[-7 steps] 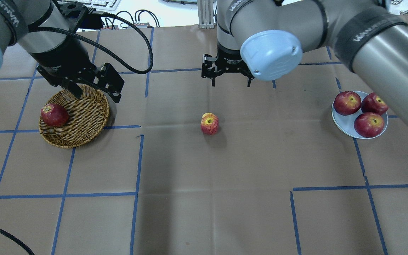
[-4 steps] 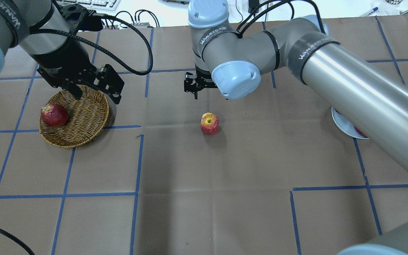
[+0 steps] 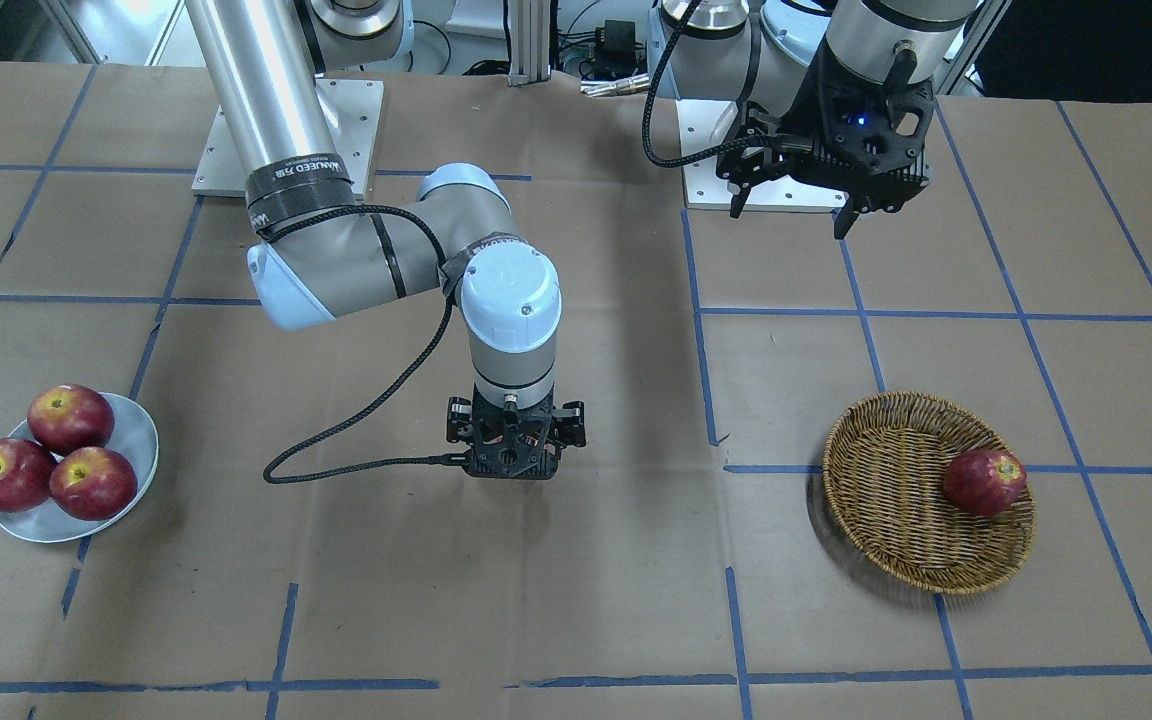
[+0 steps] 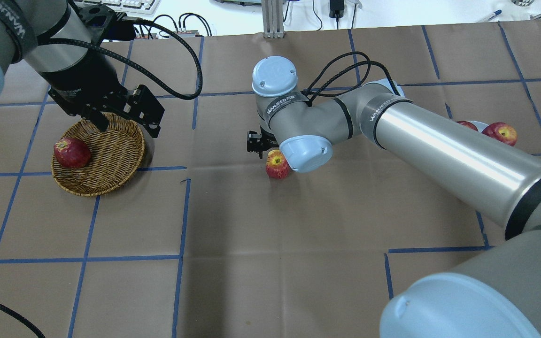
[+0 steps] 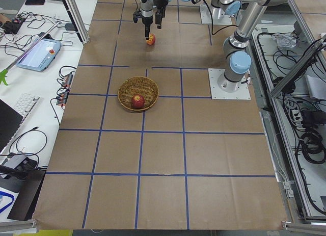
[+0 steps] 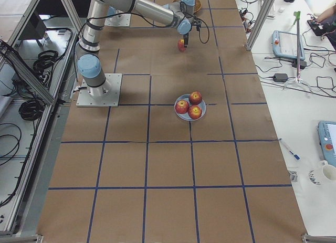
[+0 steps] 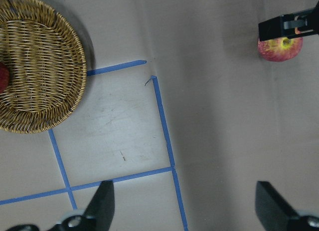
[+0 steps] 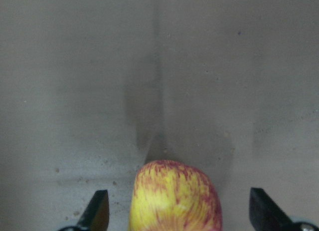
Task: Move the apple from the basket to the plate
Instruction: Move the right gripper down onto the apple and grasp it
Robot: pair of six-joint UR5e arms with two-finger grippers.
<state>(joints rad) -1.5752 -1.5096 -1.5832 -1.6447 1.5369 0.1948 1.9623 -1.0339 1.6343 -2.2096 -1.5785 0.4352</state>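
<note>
The right gripper [image 8: 180,209] has dropped to mid-frame, fingers spread, with the apple [image 4: 277,165] between them. Three red apples [image 3: 70,418] fill the plate [image 3: 143,437], and one sits in the basket [image 3: 886,510].

Four dark red apples [image 3: 70,417], taped table [image 3: 536,600]

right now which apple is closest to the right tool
The yellow-streaked apple alone on the table, under the right tool; others sit in the basket or on the plate.

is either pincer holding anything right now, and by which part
Nothing is held. The right pincer is open, straddling the apple without touching it. The left pincer is open and empty by the basket.
</note>
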